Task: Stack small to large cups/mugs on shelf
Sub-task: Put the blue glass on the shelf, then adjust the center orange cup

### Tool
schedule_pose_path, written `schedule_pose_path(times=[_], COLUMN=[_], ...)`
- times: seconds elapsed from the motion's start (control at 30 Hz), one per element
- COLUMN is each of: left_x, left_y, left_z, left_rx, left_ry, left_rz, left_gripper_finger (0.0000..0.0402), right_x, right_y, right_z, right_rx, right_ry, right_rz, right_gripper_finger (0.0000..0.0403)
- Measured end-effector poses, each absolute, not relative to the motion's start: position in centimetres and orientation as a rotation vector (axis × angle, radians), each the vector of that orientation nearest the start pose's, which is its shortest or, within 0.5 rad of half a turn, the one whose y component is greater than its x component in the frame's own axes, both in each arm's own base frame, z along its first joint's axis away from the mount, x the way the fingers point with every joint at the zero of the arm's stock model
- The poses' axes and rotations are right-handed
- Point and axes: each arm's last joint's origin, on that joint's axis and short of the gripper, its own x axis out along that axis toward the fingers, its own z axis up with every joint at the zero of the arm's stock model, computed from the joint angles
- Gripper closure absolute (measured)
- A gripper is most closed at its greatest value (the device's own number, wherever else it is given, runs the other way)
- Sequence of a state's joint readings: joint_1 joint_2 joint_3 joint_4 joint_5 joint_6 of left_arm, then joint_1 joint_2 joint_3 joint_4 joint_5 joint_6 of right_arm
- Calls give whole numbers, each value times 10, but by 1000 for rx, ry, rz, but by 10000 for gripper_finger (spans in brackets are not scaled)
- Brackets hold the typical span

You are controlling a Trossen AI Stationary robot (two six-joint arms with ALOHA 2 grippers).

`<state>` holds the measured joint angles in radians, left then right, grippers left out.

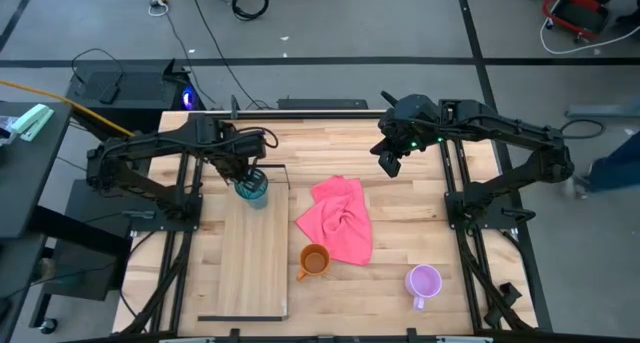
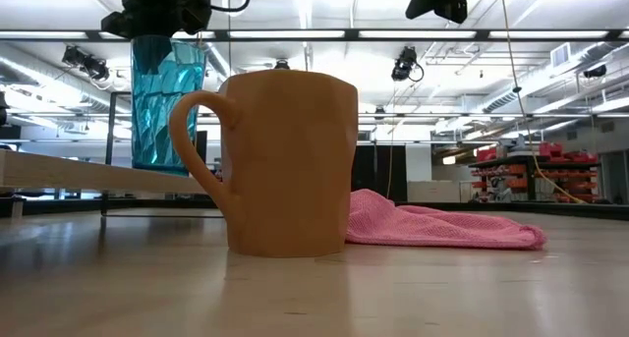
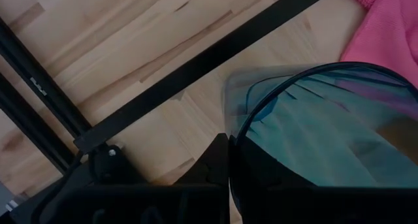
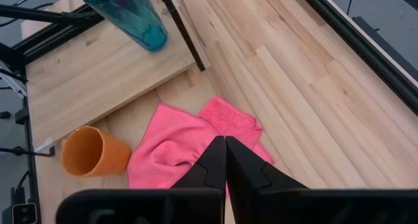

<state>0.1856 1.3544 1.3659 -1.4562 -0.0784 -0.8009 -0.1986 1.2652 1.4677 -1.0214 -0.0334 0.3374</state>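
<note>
A tall teal tumbler (image 1: 254, 189) stands upright at the far end of the light-wood shelf (image 1: 245, 258), with my left gripper (image 1: 243, 173) shut on it from above. In the low view the tumbler (image 2: 165, 101) has its base level with the shelf's top (image 2: 59, 170). An orange mug (image 1: 314, 260) stands upright on the table beside the shelf's right edge. Near the front right lies a lilac mug (image 1: 424, 281). My right gripper (image 1: 390, 163) hangs shut and empty above the table's far middle, beyond the pink cloth (image 4: 176, 149). My left gripper holds the tumbler by its rim (image 3: 236, 142), the wall pinched with one finger inside and one outside. The fingers come from above, pointing down. The tumbler hangs upright below them; whether its base bears on the shelf I cannot tell.
A crumpled pink cloth (image 1: 340, 221) lies on the table between the shelf and the right arm. A thin black wire frame (image 1: 287, 183) edges the shelf's far end, next to the tumbler. The near part of the shelf board is bare wood.
</note>
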Motion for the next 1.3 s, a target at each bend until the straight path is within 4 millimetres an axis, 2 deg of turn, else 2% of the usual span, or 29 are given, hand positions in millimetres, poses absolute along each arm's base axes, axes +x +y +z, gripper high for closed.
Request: schedule_pose_path(times=[0.77, 1.03, 1.3], left_x=[227, 226, 222], left_y=[36, 36, 35], left_z=[320, 319, 319], left_rx=[-693, -697, -702], left_ry=[1328, 1338, 1369], left_rz=[774, 791, 814], left_gripper_finger=[385, 346, 324], right_x=[230, 230, 230], right_y=[-45, -45, -45], right_z=[392, 392, 392], right_rx=[395, 395, 395], right_ry=[788, 788, 788], right_rz=[-285, -284, -284], right_gripper_finger=[393, 389, 386])
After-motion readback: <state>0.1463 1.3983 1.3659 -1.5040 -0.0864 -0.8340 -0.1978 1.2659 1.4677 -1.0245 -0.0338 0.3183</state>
